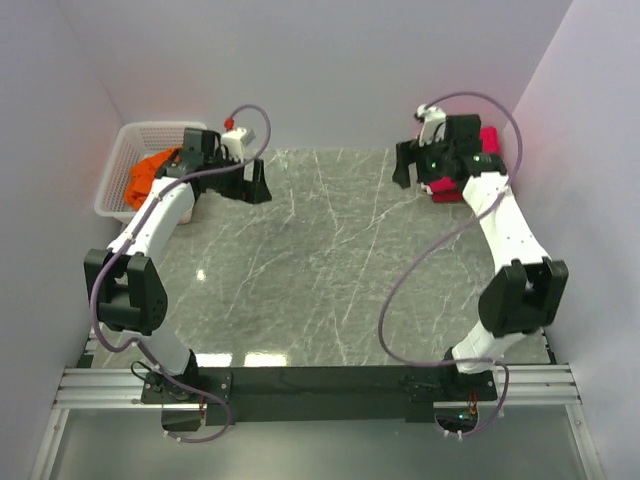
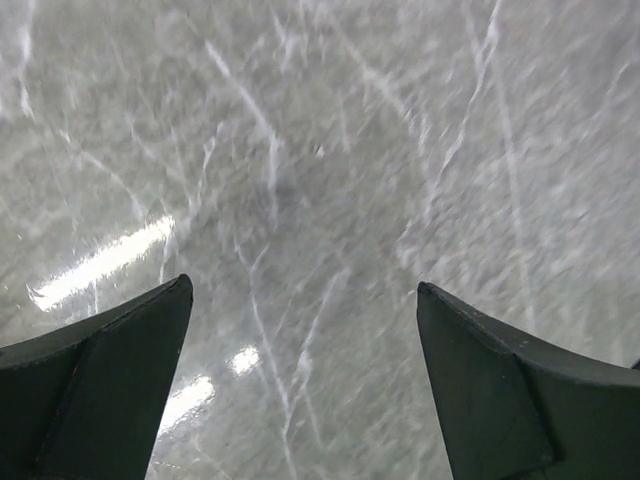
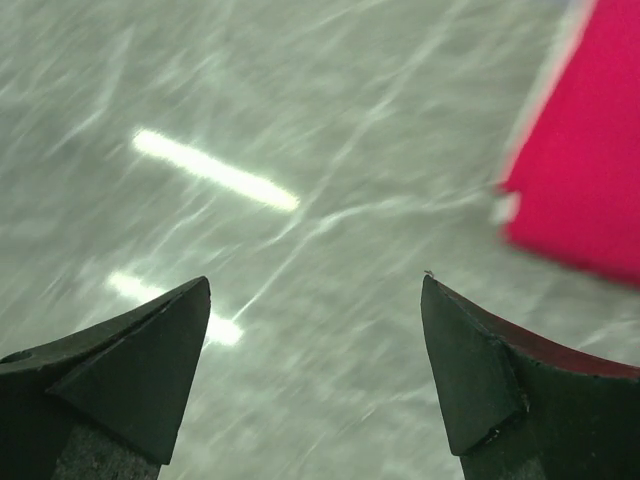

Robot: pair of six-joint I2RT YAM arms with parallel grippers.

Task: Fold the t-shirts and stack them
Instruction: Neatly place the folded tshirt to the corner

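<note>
The red t-shirt [image 1: 448, 190] lies folded at the far right of the table [image 1: 330, 280], partly hidden behind my right arm. In my right wrist view its edge [image 3: 590, 150] sits just beyond my right fingertip, not touching it. The orange t-shirt [image 1: 150, 172] is bunched up in the white basket [image 1: 120, 165] at the far left corner (I cannot make out a white shirt anywhere).

My right gripper [image 3: 315, 285] hangs over bare tabletop beside the red shirt, jaws spread wide with nothing between them. My left gripper [image 2: 300, 290] hovers over the table near the basket, jaws likewise spread wide and empty, only grey marble below.
</note>
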